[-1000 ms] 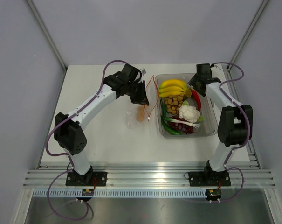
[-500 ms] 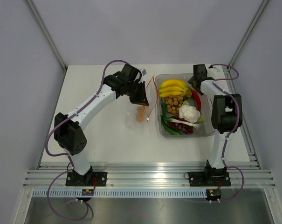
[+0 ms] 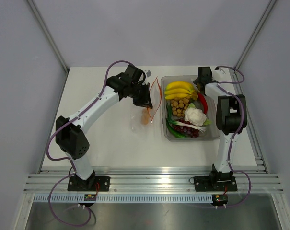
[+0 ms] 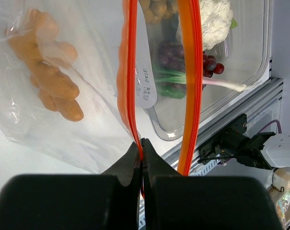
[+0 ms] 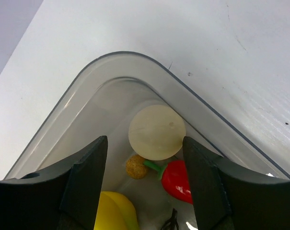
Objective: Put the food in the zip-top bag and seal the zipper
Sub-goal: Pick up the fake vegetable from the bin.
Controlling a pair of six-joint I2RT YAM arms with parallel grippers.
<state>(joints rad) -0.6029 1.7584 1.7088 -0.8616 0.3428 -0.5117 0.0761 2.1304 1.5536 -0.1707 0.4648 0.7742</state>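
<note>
left gripper (image 4: pixel 141 143) pinching the zipper (image 4: pixel 131 72), holding the bag (image 4: pixel 92 115) mouth up and open for loading; orange pieces (image 4: pixel 51 81) inside | right gripper (image 5: pixel 145 143) spread above tub (image 5: pixel 120 56) corner, framing cream ball (image 5: pixel 156 132); probably the next pick
</note>
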